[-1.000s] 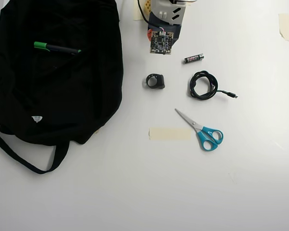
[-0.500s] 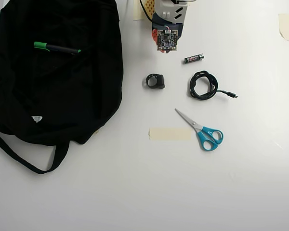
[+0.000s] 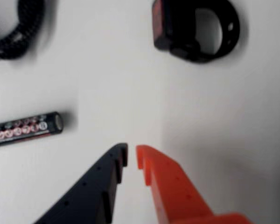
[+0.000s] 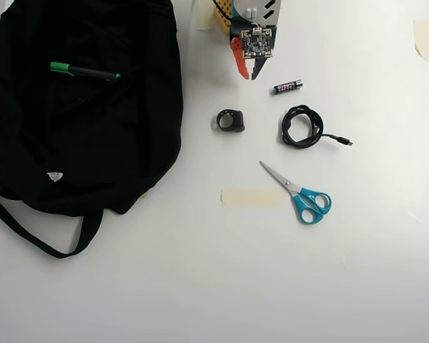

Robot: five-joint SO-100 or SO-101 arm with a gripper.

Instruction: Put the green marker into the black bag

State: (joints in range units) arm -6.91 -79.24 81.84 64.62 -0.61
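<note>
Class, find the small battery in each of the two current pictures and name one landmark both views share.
Wrist view: the battery lies at the left edge, left of the jaws' tips.
Overhead view: the battery lies near the top centre, just right of the gripper, above the coiled cable.
Shared landmark: the small black ring-shaped strap.

Gripper [image 3: 131,156]: two tapering fingers showing, one black [image 3: 91,191], one orange [image 3: 172,186], each bearing small round holes and stepped tips. Behind them, an exposed circuit board [image 4: 257,44] sitting on white-and-yellow housing.
</note>
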